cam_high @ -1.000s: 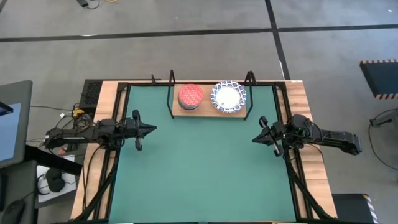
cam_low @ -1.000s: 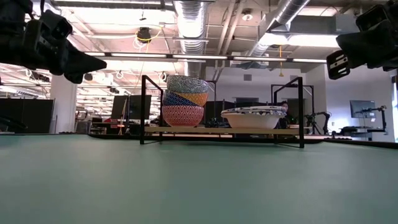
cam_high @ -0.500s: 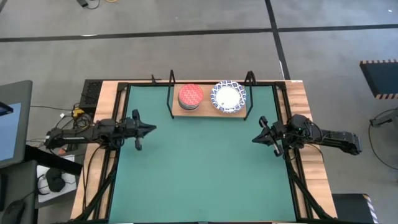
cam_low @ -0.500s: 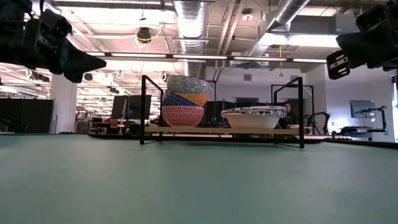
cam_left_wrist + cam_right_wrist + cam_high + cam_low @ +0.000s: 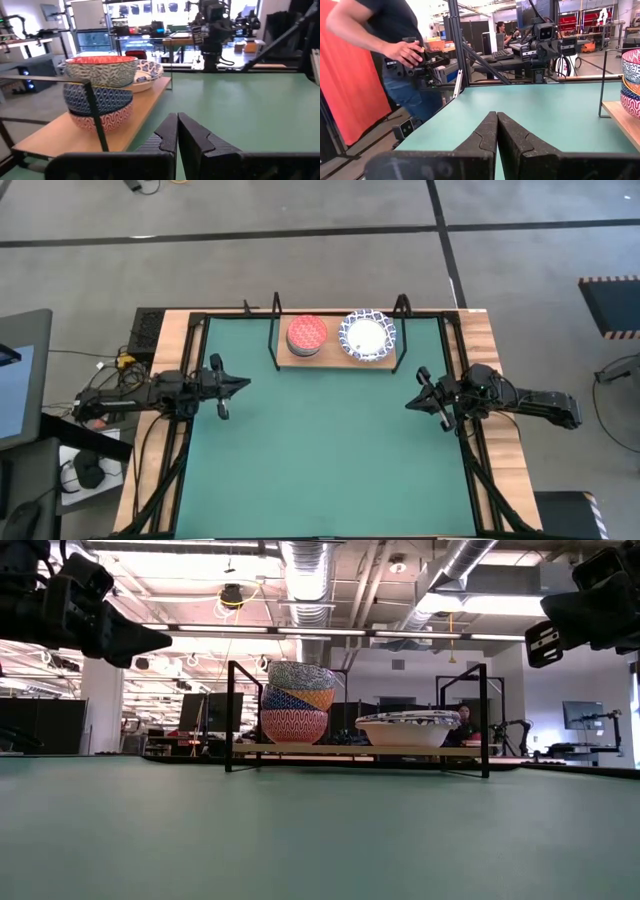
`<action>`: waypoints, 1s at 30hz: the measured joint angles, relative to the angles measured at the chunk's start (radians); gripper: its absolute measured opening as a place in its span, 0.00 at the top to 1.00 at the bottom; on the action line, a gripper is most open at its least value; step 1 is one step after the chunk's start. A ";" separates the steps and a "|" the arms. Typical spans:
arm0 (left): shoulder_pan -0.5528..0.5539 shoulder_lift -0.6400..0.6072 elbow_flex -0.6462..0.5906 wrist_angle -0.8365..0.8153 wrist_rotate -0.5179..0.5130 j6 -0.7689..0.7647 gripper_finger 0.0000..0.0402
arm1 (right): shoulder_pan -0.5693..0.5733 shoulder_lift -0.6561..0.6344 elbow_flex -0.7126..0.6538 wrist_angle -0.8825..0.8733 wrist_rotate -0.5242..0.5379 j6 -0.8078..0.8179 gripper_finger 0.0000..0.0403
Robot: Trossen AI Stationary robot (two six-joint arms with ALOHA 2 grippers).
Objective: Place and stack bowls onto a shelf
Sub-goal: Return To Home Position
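Note:
The shelf (image 5: 335,350), a light-wood board in a black wire frame, stands at the middle of the green mat's far edge. On its left half rests a stack of small bowls (image 5: 297,700), the top one red inside (image 5: 306,334). On its right half sit nested white bowls with blue rims (image 5: 367,335) (image 5: 408,728). My left gripper (image 5: 244,385) (image 5: 177,116) hovers shut at the mat's left edge and points level toward the right. At the mat's right edge my right gripper (image 5: 408,403) (image 5: 497,114) hovers shut and points left. Neither holds anything.
Open green mat (image 5: 320,450) spreads between the two arms and toward the near edge. Black frame rails (image 5: 190,430) run along the mat's sides. A person (image 5: 395,45) stands beyond the table's near edge with a device in hand.

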 joint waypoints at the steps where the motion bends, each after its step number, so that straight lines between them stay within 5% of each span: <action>1: 0.006 0.000 0.000 0.001 0.000 -0.005 1.00 | 0.000 0.000 0.000 0.000 0.000 0.000 0.90; 14: -0.036 0.002 0.000 -0.009 0.094 -0.056 1.00 | 0.000 0.000 0.000 0.000 0.000 0.000 0.90; 30: -0.036 0.005 0.000 -0.010 0.094 -0.056 1.00 | 0.000 0.000 0.000 0.000 0.000 0.000 0.90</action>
